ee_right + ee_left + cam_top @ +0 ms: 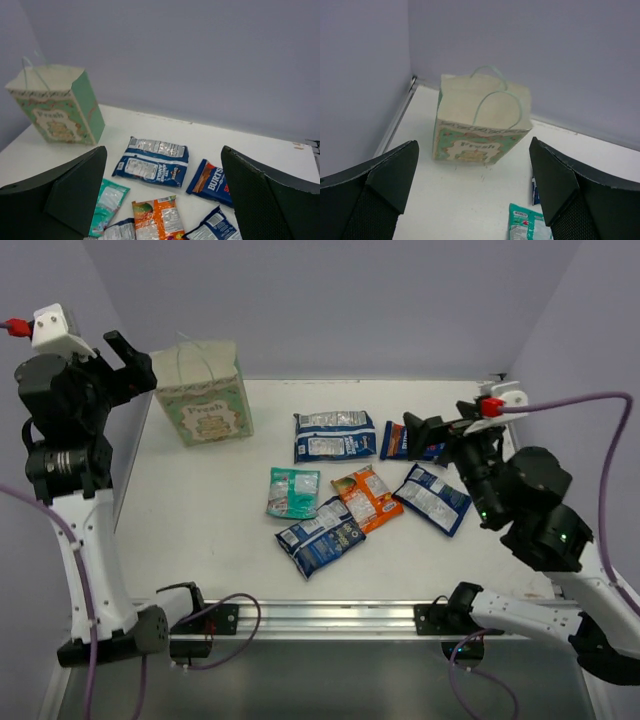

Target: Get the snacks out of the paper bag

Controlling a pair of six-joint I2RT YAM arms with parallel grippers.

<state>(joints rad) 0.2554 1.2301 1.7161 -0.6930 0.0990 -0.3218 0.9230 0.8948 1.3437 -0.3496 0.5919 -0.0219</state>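
The pale green and cream paper bag (pixel 203 392) stands upright at the table's back left, its mouth open; it also shows in the left wrist view (pixel 480 122) and the right wrist view (pixel 57 105). Six snack packets lie flat on the table: a big blue one (pixel 334 435), a blue one with a red patch (pixel 405 441), a blue one at the right (pixel 432 498), a blue one at the front (pixel 321 536), an orange one (pixel 366 497) and a teal one (pixel 293 491). My left gripper (pixel 132 360) is open, raised left of the bag. My right gripper (pixel 432 430) is open above the right packets.
The table's left edge and metal rail (pixel 395 122) run beside the bag. Purple walls close in the back and both sides. A metal rail (pixel 330 618) with the arm bases runs along the near edge.
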